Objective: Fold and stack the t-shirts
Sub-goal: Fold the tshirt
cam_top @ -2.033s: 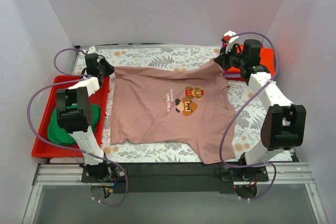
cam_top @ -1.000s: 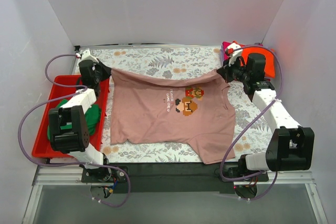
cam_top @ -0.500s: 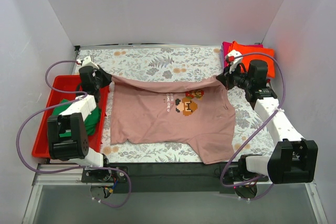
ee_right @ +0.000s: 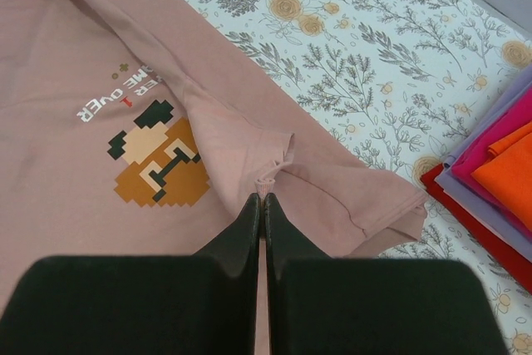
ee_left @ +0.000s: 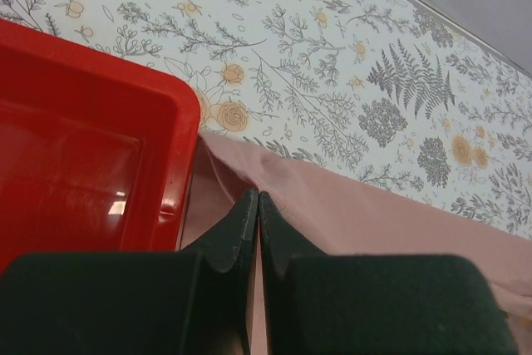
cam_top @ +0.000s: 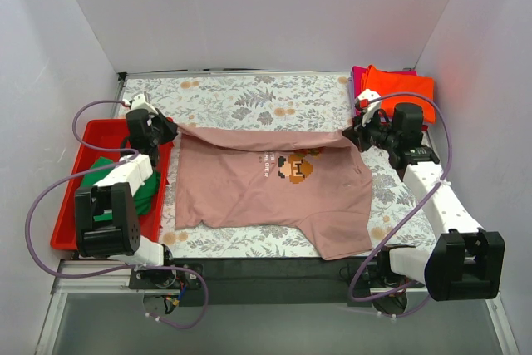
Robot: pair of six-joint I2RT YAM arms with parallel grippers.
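At frame centre, left gripper (cam_top: 169, 130) and right gripper (cam_top: 350, 132) clenching upper edge of dusty-pink cloth t-shirt (cam_top: 266, 197), holding it taut, likely for even fold.

Printed tee (cam_top: 266, 197) on table (cam_top: 249, 93) centre; tray (cam_top: 65, 234) left, second tee (cam_top: 150, 189) inside; folded stack (cam_top: 399, 85) far right.

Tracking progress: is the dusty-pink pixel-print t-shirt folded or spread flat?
Partly folded: left gripper and right gripper hold the far edge of the t-shirt over its print's top; rest lies flat.
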